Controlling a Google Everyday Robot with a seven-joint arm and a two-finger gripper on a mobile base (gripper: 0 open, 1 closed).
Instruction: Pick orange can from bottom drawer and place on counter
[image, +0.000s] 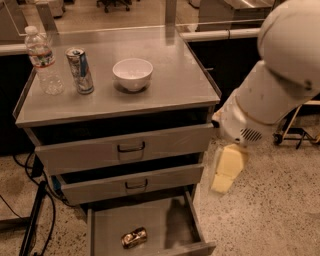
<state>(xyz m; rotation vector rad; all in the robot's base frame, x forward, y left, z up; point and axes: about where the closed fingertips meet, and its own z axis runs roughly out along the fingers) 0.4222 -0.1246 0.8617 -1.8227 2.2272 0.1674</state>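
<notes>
Right of centre: gripper hung, grip state unclear | orange can lay in bottom drawer | square overhead descent seemed best

Orange can lies on its side in the open bottom drawer. The white arm's end effector hangs over the speckled floor, up and right of it. Water bottle, blue-and-silver can and white bowl stand on the counter.
</notes>
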